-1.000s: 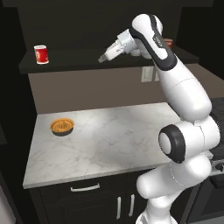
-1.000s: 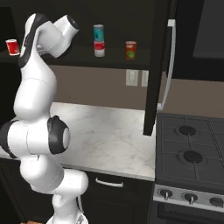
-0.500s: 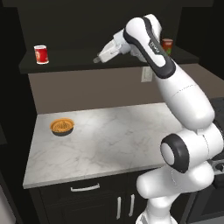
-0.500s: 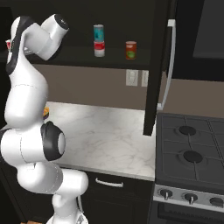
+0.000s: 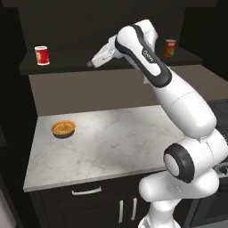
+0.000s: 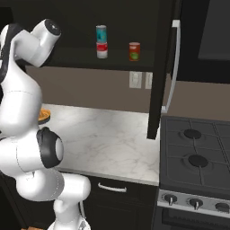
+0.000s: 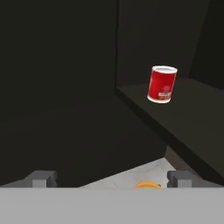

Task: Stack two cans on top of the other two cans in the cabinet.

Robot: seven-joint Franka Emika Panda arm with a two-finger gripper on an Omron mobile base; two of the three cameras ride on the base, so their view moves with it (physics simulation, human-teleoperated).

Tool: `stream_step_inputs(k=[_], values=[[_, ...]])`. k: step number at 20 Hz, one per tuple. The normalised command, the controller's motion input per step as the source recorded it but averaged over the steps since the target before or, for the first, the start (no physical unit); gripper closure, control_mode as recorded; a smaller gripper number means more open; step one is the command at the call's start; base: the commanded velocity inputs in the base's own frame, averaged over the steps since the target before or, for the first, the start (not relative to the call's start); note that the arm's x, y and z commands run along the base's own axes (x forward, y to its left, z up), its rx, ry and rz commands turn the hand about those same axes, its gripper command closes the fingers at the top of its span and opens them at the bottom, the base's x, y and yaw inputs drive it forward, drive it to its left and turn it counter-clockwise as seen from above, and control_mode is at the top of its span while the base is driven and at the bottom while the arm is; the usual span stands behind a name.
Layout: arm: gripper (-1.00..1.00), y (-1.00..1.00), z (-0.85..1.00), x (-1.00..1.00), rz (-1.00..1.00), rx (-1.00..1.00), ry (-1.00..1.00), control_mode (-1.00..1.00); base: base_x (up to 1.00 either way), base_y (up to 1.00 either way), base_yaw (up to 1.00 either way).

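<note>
Starting at the left of your left base view, the bright red can [image 5: 42, 55] stands upright near the left end of the cabinet's [image 5: 67, 18] dark shelf board [image 5: 71, 60], nothing touching it. Below it, on the marble counter [image 5: 107, 142], sits a small orange bowl [image 5: 63, 128]. Moving right, your gripper [image 5: 90, 64] is held in the air just in front of the shelf edge, pointing left toward that can but well apart from it. In the hand view its two fingertips [image 7: 41, 178] sit wide apart with nothing between them, and the red can shows ahead, up and to the right. Further right on the shelf stands the darker red-orange can [image 5: 169, 48]. In your right base view, the teal-blue can [image 6: 101, 33] already rests on top of the red-and-white can [image 6: 102, 50], with the red-orange can just to their right.
</note>
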Motion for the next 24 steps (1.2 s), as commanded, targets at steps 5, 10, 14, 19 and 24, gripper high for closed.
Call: stream_step_inputs(k=[5, 10, 14, 19, 24], values=[[-1.00, 0.20, 0.00, 0.08, -0.07, 0.00, 0.00, -1.00, 0.00, 0.00, 0.00], [-1.00, 0.31, 0.08, 0.09, -0.06, 0.00, 0.09, -1.00, 0.00, 0.00, 0.00], [-1.00, 0.37, 0.10, 0.06, -0.10, 0.02, 0.14, -1.00, 0.00, 0.00, 0.00], [-1.00, 0.39, 0.03, 0.03, -0.16, 0.01, 0.02, -1.00, 0.00, 0.00, 0.00], [-1.00, 0.37, 0.00, 0.00, -0.18, 0.00, 0.00, -1.00, 0.00, 0.00, 0.00]])
